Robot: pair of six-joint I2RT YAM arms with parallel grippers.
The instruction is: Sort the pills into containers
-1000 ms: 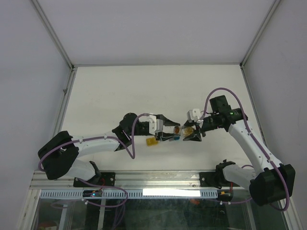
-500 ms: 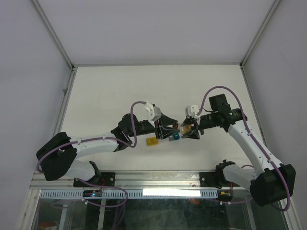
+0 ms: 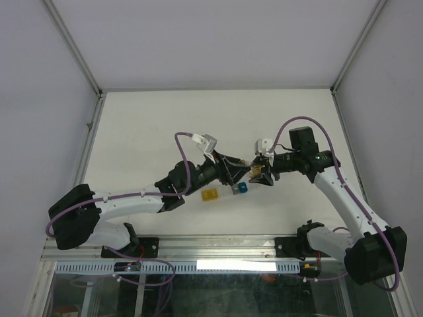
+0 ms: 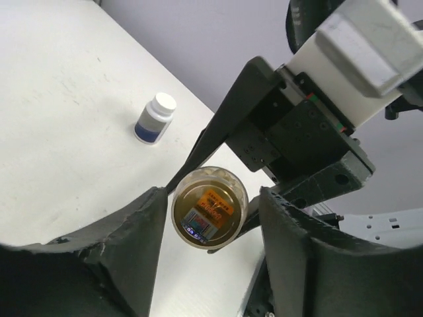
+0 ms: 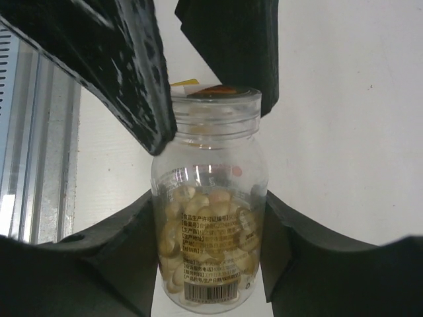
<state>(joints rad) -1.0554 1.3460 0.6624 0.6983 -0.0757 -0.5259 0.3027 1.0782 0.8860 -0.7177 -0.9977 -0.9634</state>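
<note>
Right jaws: clenched on the round clear plastic vial (image 5: 208, 198); in my right wrist view a black finger (image 5: 99, 264) presses each flank of the vial's body; the vial sits centred between the two

Left jaws: set about the vial's lid (image 4: 209, 207), one dark finger (image 4: 125, 251) to each side; my left wrist view looks at the lid end-on, with its orange label and barcode facing me, midway between the fingers; thin slivers of background seem to show on both sides, yet in the right wrist view those fingers overlap the lid's rim; I cannot tell whether they pinch the lid or stand slack

Pills: small tan-yellow pills (image 5: 198, 238) heaped inside the vial, at the end away from the lid; they lie between the right jaws, held up over the white worktop (image 3: 165, 125)

Containers: the small square translucent yellow container (image 3: 211, 195) lies on the worktop, on the near side of the left jaws; the small blue container (image 3: 242, 187) has a clear container (image 3: 234, 191) just beside it, both lying toward the arm bases from where the two pairs of jaws meet; the yellow one lies a little apart from that pair

Bottle: a small white bottle with a white cap (image 4: 154, 119) stands upright on the worktop, well apart from the vial in my left wrist view
</note>
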